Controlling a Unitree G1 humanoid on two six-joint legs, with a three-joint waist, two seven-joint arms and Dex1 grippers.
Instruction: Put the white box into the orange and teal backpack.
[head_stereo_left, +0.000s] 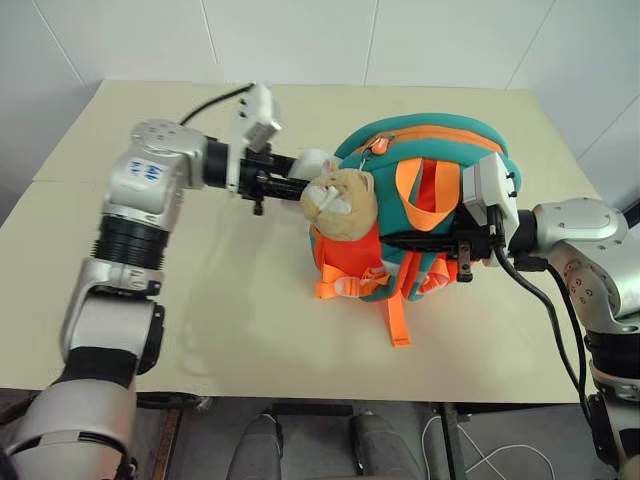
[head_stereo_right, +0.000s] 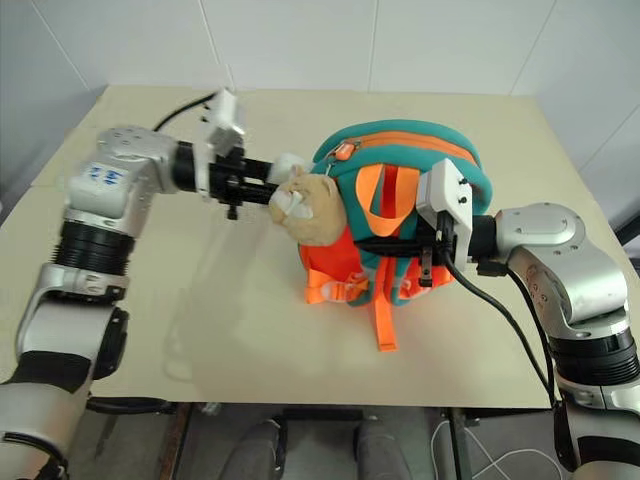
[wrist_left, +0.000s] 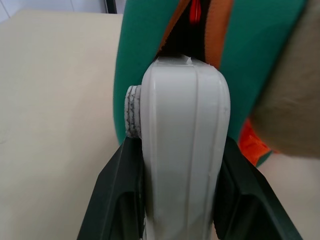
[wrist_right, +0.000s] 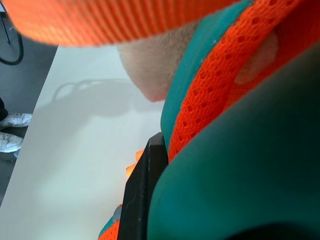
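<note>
Beside the backpack (head_stereo_left: 430, 190), left gripper (wrist_left: 182, 220) clamps white box (wrist_left: 182, 150) end-on toward its opening.

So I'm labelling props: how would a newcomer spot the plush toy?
On the beige table stands the orange and teal backpack. The plush toy hangs on its side facing the left gripper: tan, furry, an animal face, unlike the smooth fabric and webbing around it.

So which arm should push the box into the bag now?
Left, probably. The left gripper already clamps the white box, its end at the orange and teal backpack opening. The right gripper is shut on the backpack, steadying it.
</note>
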